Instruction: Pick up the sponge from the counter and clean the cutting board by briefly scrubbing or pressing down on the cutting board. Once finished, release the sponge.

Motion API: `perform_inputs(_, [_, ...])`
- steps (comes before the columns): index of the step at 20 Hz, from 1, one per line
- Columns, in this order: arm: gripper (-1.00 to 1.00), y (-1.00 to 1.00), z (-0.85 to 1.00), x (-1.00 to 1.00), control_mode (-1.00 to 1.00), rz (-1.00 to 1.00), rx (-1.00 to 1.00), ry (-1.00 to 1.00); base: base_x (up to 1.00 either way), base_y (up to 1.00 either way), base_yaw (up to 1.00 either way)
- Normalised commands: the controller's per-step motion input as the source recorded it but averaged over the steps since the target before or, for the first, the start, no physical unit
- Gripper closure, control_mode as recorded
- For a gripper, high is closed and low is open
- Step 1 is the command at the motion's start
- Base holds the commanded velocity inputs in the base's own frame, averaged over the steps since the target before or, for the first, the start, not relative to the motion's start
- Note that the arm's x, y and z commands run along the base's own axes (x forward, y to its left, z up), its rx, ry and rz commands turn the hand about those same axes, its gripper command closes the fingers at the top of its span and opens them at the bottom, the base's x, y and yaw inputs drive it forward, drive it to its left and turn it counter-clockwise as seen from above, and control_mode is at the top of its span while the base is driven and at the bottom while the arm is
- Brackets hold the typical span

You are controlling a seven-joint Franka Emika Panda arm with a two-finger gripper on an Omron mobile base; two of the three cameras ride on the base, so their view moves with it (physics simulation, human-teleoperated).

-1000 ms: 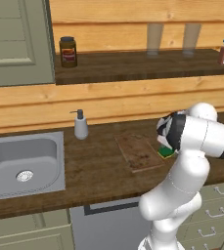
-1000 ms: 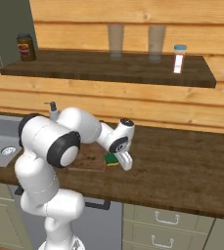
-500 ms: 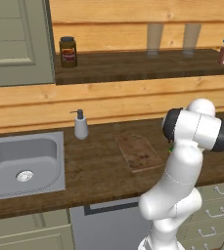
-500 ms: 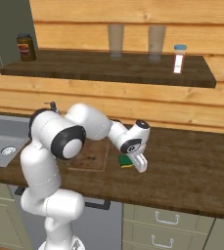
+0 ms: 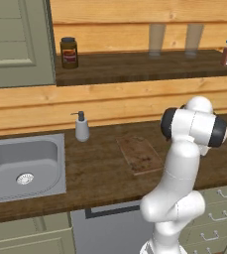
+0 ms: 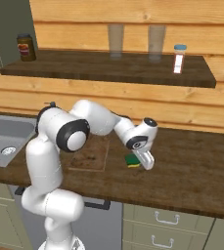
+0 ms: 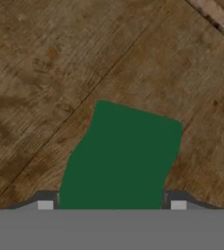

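The sponge [image 6: 131,160] shows its green top and yellow layer low on the counter [image 6: 191,171], just right of the cutting board [image 6: 89,155]. My gripper [image 6: 144,161] reaches down at the sponge's right side. In the hand view the green sponge [image 7: 121,156] fills the space between my fingertips [image 7: 45,205], each touching one of its sides, so the gripper [image 7: 111,206] is shut on it. I cannot tell whether the sponge rests on the wood or hangs just above it. The speckled cutting board [image 5: 140,155] lies bare, left of my arm.
A steel sink [image 5: 21,166] is set in the counter at the left, with a soap dispenser [image 5: 81,128] to the right of it. The upper shelf holds a jar [image 5: 69,52], two glasses [image 6: 116,41] and a small bottle [image 6: 179,58]. Drawers [image 6: 167,219] sit under the counter.
My gripper has moved right along the counter, away from the cutting board, and the sponge has gone with it. My arm now hides the sponge in the left base view.
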Motion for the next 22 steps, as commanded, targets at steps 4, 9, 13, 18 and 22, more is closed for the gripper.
perform_inputs(4, [-1.00,0.00,0.19,-0.16,-1.00,0.00,-0.03,-0.12,0.00,0.00,0.00])
perform_inputs(9, [-1.00,0.06,0.32,-0.38,-1.00,0.03,0.00,-0.08,0.00,0.00,0.00])
perform_inputs(13, [-1.00,0.48,0.62,-0.68,-1.00,0.12,-0.05,-0.15,0.00,0.00,0.00])
perform_inputs(18, [-1.00,0.65,0.93,-0.67,-1.00,0.11,-0.11,-0.15,0.00,0.00,0.00])
perform_inputs(22, [-1.00,0.43,1.00,-0.96,-1.00,0.13,-0.12,-0.15,0.00,0.00,0.00])
